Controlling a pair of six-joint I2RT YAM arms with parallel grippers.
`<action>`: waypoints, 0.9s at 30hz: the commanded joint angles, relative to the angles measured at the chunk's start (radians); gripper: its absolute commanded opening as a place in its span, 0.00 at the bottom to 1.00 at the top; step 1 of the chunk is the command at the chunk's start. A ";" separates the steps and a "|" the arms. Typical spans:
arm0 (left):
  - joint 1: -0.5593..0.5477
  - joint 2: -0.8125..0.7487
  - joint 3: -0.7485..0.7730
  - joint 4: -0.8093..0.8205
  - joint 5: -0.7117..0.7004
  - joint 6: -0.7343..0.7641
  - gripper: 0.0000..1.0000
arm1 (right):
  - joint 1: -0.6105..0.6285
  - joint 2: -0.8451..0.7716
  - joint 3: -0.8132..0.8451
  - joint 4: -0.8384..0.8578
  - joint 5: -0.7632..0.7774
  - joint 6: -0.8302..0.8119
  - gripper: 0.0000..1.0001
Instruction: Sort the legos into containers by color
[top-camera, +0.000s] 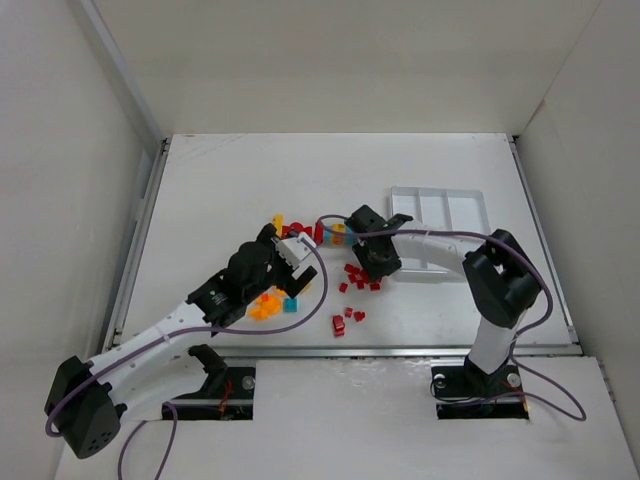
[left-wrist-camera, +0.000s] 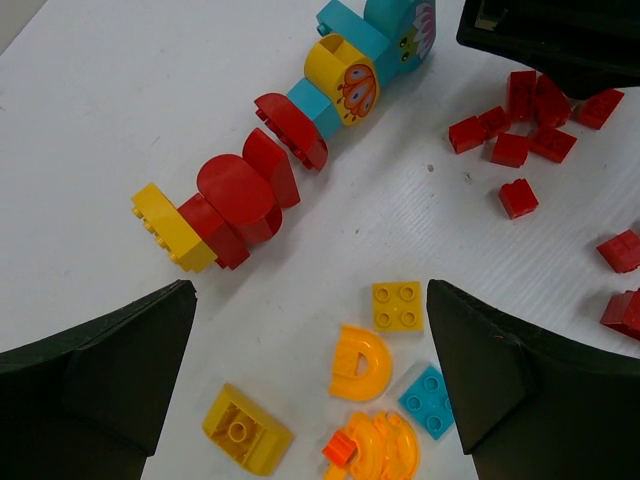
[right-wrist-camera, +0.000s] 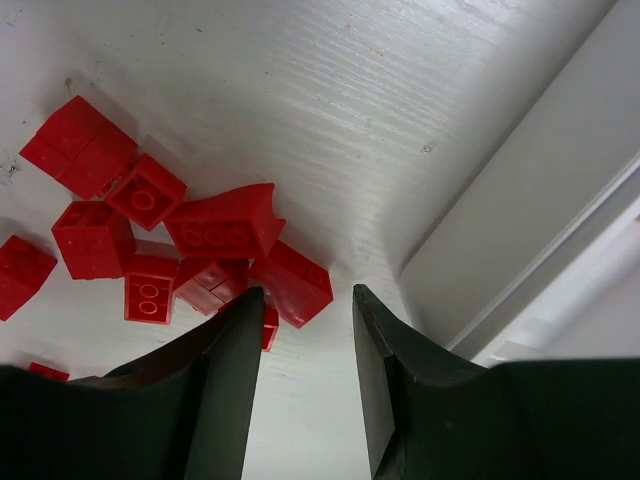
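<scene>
The white three-compartment tray (top-camera: 466, 212) lies at the right, and its outer wall (right-wrist-camera: 520, 220) shows in the right wrist view. My right gripper (top-camera: 372, 262) (right-wrist-camera: 307, 295) is open and empty, low over the table. It sits between the tray wall and a cluster of red bricks (right-wrist-camera: 215, 232) (top-camera: 358, 278). My left gripper (top-camera: 298, 255) (left-wrist-camera: 310, 290) is open wide above yellow and orange pieces (left-wrist-camera: 362, 362) and a cyan brick (left-wrist-camera: 430, 400). A joined row of yellow, red and cyan bricks (left-wrist-camera: 262, 185) lies beyond it.
More loose red bricks (top-camera: 340, 322) lie near the table's front edge. The orange and yellow pile (top-camera: 268, 303) lies partly under the left arm. White walls close in the table on three sides.
</scene>
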 joint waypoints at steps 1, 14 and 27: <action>0.001 -0.025 0.011 0.046 -0.018 -0.018 1.00 | 0.016 0.013 0.050 0.019 0.027 -0.022 0.46; 0.001 -0.015 0.011 0.038 -0.027 0.011 1.00 | 0.025 0.007 0.031 0.076 -0.082 -0.041 0.25; 0.001 -0.015 -0.008 0.056 -0.018 0.011 1.00 | -0.164 -0.367 -0.052 0.200 -0.090 0.082 0.18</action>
